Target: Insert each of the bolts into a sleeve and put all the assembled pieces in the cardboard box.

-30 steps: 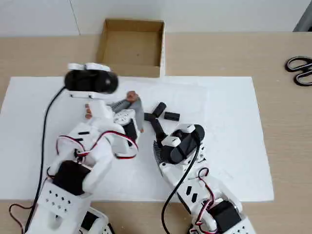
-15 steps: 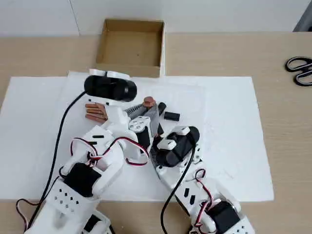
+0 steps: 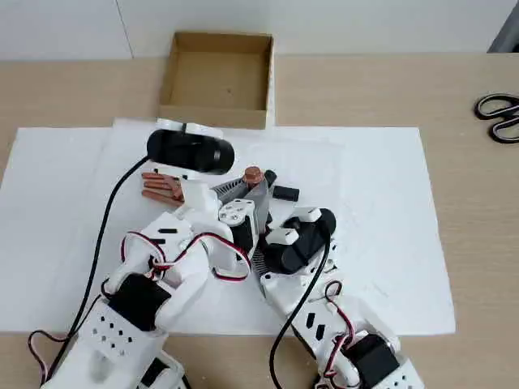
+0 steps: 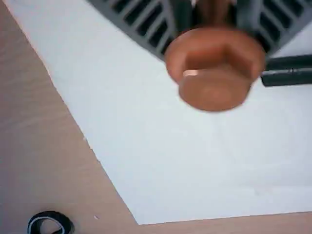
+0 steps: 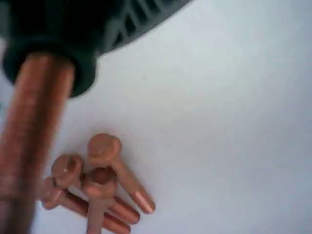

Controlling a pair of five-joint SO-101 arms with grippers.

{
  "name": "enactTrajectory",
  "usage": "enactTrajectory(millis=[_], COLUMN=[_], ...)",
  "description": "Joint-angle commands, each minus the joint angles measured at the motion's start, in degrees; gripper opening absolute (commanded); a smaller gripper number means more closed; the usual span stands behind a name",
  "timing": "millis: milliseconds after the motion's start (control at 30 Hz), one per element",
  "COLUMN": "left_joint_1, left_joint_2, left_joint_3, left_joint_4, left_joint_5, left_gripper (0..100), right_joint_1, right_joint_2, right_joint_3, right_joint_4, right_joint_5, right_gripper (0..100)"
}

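My left gripper (image 3: 250, 185) is shut on a copper bolt (image 3: 252, 174), whose hex head (image 4: 214, 73) faces the left wrist camera between the grey fingers (image 4: 141, 19). My right gripper (image 5: 73, 24) is shut on a black sleeve (image 5: 48, 53). The bolt's threaded shaft (image 5: 34, 146) meets the sleeve's open end. Both grippers meet at the middle of the white sheet, with the right gripper's tip under the left one in the high view. Several loose bolts (image 3: 159, 186) lie in a pile to the left. The cardboard box (image 3: 217, 77) stands open behind the sheet.
Two loose black sleeves (image 3: 285, 194) (image 3: 268, 176) lie just right of the grippers. The white paper sheet (image 3: 381, 203) covers the work area. Scissors (image 3: 499, 116) rest at the table's far right edge.
My left arm swung to the right with the bolt, from beside the bolt pile to the right gripper's sleeve. The right arm drew slightly left and nearer.
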Motion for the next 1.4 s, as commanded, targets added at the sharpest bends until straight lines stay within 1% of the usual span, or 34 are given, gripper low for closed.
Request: enactTrajectory(millis=[0, 133, 267, 400, 633, 800, 900, 967, 1100, 1200, 1267, 1367], left_joint_1=[0.26, 0.18, 0.53, 0.53, 0.53, 0.53, 0.62, 1.85, 3.87, 3.6, 3.52, 2.64], left_joint_2=[-2.55, -2.81, -2.81, -2.81, -2.81, -2.81, -2.81, -2.81, -2.81, -2.81, -2.81, -2.81], left_joint_3=[0.48, 2.15, 3.91, 4.44, 4.09, 4.35, 4.26, 4.26, 4.35, 4.35, 4.18, 3.65], left_joint_4=[0.18, 0.18, 0.09, 0.53, 6.07, 7.21, 9.23, 10.81, 11.25, 11.43, 11.52, 13.1], left_joint_5=[-0.53, -0.97, -4.75, -5.01, -5.1, -5.1, -5.1, -5.27, -8.26, -8.26, -8.26, -8.0], left_gripper=[1, 1, 1, 1, 1, 1, 1, 1, 1, 1, 3, 14], right_joint_1=[-0.04, 0.04, 0.13, 0.13, 0.13, 0.13, 0.13, 0.13, 0.13, 0.13, 0.13, 0.22], right_joint_2=[-0.84, -0.84, -0.84, -0.84, -0.84, -0.84, -0.84, -0.84, -0.84, -0.84, -0.84, -0.84], right_joint_3=[-0.44, -0.44, -0.44, -0.44, -0.53, -0.53, -0.53, -0.53, -0.53, -0.53, -0.53, -0.53], right_joint_4=[-1.36, -1.36, -1.27, -1.19, -1.19, -1.19, -1.19, -1.19, -1.1, -1.1, -1.1, -1.01], right_joint_5=[-0.7, -0.7, -0.7, -0.7, -0.7, -0.7, -0.7, -0.7, -0.7, -0.7, -0.7, -0.7], right_gripper=[0.4, 0.4, 0.4, 0.4, 0.4, 0.4, 0.4, 0.4, 0.4, 0.4, 0.4, 0.4])
